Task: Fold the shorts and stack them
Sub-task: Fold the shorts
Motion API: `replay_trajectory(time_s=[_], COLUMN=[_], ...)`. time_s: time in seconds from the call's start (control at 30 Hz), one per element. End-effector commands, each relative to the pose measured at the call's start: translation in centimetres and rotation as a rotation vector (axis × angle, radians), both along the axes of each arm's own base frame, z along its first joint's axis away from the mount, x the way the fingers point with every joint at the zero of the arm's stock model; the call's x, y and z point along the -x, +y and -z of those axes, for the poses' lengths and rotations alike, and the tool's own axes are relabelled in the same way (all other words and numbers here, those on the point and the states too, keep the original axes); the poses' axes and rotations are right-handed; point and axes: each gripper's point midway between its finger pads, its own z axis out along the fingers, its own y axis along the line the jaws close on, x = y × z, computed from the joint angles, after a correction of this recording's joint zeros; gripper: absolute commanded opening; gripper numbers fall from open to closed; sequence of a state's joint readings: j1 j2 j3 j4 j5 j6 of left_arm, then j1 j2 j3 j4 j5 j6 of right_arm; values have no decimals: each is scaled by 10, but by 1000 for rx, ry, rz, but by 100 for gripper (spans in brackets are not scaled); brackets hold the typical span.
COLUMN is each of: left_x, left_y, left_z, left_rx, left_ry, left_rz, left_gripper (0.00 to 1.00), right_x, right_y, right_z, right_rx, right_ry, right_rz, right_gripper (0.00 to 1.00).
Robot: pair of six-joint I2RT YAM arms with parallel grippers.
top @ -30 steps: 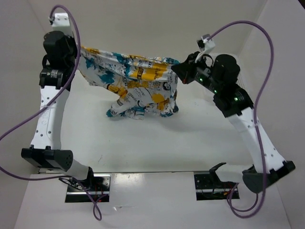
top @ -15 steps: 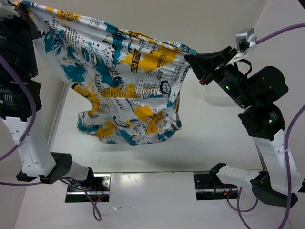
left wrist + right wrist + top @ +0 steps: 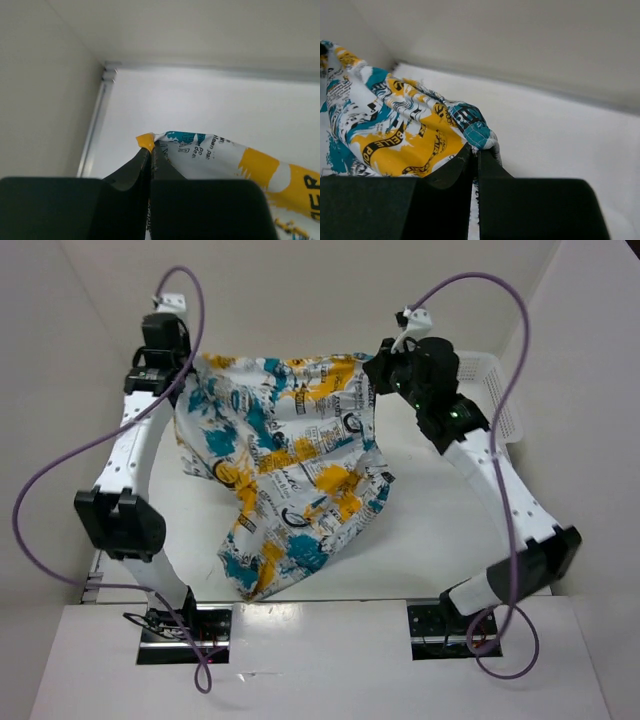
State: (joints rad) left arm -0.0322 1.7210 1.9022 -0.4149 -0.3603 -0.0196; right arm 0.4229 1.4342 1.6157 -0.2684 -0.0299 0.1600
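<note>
The shorts point(image 3: 285, 470) hang spread across the frame's upper middle, left tool point(image 3: 151, 150) clamped on the upper-left corner, right tool point(image 3: 476, 152) clamped on the upper-right corner; the lower hem perhaps touches the worktop point(image 3: 430, 530).

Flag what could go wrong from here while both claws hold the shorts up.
1. The left claw pinches only the very corner of the shorts; that thin bite could slip out.
2. The fabric hangs skewed, its low end by the near edge of the table, so it may land creased or spill over.
3. The right claw works close to the white basket; a wide swing might knock it.
</note>
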Motion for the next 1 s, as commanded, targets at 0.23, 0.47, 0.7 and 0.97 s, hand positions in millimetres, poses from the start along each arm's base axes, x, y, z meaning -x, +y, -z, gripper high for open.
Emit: replay_trajectory(time_s=[0.23,0.47,0.7,0.97], left_x=[-100,-91,-12,150], left_y=[-11,-28,-59,-97], left_z=[66,42,33,125], left_rx=[12,32,39,-69], left_ry=[33,50,163,479], left_rz=[87,158,232,309], left_gripper=[0,0,0,0], right_x=[-117,-124,-73,-22], right_y=[-14,-42,-53,-90], right_z=[132,141,187,202], right_rx=[-25,-32,28,-18], right_ry=[230,247,352,417], right_rz=[105,135,96,136], right_gripper=[0,0,0,0])
